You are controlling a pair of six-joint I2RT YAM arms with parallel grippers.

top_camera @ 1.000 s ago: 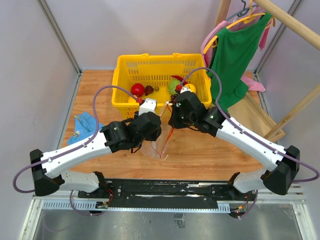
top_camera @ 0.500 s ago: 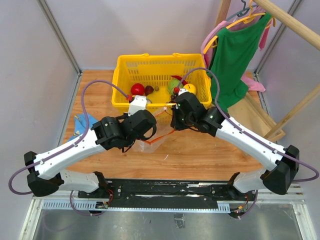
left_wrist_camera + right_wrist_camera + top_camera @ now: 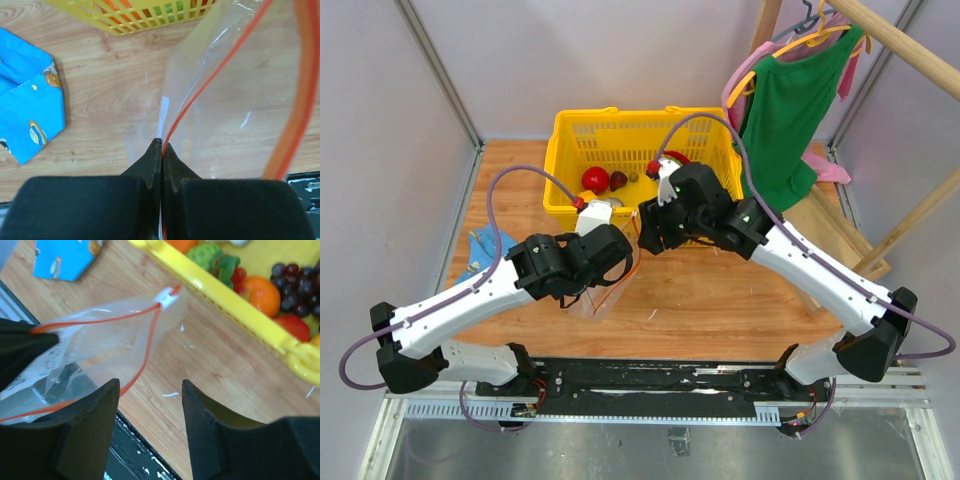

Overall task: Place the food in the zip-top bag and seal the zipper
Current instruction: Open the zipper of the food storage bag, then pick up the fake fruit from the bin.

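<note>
- left end effector [image 3: 161,150]: jaws pinched tight on one lip of the zip-top bag [image 3: 105,345], right at the zipper [image 3: 297,75]. the bag hangs from that pinch above the counter [image 3: 110,90], just near of the yellow basket [image 3: 240,305].
- right end effector [image 3: 148,386]: jaws wide, holding nothing. it hovers over the counter between bag and basket rim.
- the bag mouth gapes a little; the two red-orange strips bow apart and meet again at the whitish end piece [image 3: 166,296], which points toward the basket.
- the food is all in the basket: an orange [image 3: 260,290], dark grapes [image 3: 295,277] and a green piece [image 3: 207,255] show. i see nothing inside the bag.
- blue cloth [image 3: 30,115] lies to the left, well apart.

my read: the step is getting the first piece in.
- hold the left pinch firm and the mouth turned up toward the basket. the film is soft and i expect it to fold shut if i tilt or slacken.
- take the right to the basket and choose a small round piece.
- drop it between the strips, away from the pinch, so its weight does not drag the lip out of my jaws.
</note>
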